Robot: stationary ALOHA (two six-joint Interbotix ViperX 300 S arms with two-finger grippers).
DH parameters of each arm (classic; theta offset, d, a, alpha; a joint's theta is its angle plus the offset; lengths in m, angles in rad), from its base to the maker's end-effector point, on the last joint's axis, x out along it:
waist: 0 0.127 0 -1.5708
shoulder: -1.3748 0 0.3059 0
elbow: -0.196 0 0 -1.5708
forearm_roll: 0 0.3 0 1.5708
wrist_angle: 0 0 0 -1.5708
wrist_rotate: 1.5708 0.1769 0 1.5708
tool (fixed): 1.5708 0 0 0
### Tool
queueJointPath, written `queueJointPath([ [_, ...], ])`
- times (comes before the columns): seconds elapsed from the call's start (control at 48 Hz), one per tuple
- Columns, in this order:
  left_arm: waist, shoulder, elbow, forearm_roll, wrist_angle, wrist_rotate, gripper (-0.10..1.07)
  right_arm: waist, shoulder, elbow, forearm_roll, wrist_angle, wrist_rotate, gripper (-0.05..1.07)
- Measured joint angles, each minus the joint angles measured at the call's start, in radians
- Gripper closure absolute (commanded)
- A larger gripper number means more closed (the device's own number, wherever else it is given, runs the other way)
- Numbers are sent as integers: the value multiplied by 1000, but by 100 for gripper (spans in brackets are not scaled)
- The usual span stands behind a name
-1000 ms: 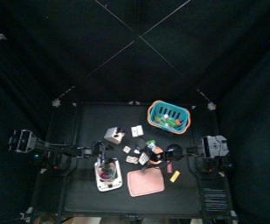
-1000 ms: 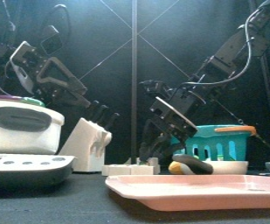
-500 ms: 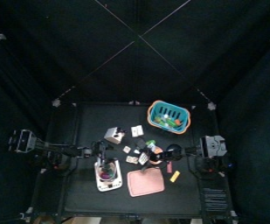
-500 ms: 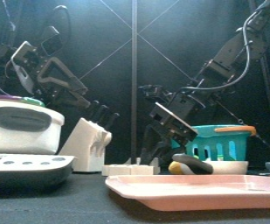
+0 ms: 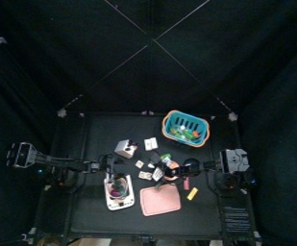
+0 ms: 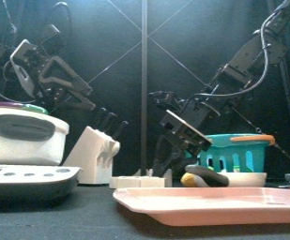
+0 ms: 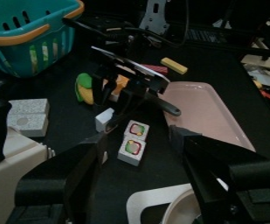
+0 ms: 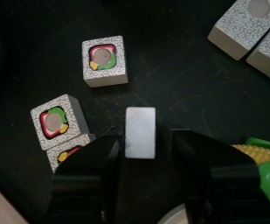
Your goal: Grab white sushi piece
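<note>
**Right arm poised over white sushi piece**

Black curtains ring the small black table [image 5: 99,130], and you have the right gripper [image 8: 141,166] hanging directly above the plain white rectangular sushi piece [image 8: 141,132]. Its two black jaws stand apart, one on each side of the piece, with a gap showing between them and nothing held. Your target lies flat on the table. Just beside it sit a white-rimmed sushi roll with a red-and-green centre [image 8: 103,60] and two more rolls of the same kind [image 8: 58,119], pressed against each other. A green-and-yellow rounded piece [image 8: 266,161] lies near the white piece on the opposite side, and two speckled grey blocks [image 8: 256,26] rest farther off.

A teal plastic basket [image 5: 186,125] stands well behind the white piece, and a pink rectangular tray [image 6: 222,200] lies in front of it. Your left gripper [image 7: 143,175] hovers apart from the white piece, jaws spread and empty, near a white appliance with a dark band [image 6: 22,131].
</note>
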Motion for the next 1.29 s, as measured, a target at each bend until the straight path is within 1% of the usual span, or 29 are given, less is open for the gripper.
queueJointPath([
  [0.146,-2,0,6,-6,0,0,4,0,0,0,3,0,0,41],
  [0.271,0,-2,6,-9,0,0,4,0,0,-2,5,0,0,43],
  [1.292,0,-2,8,-9,0,0,4,-2,-8,-2,9,0,0,43],
])
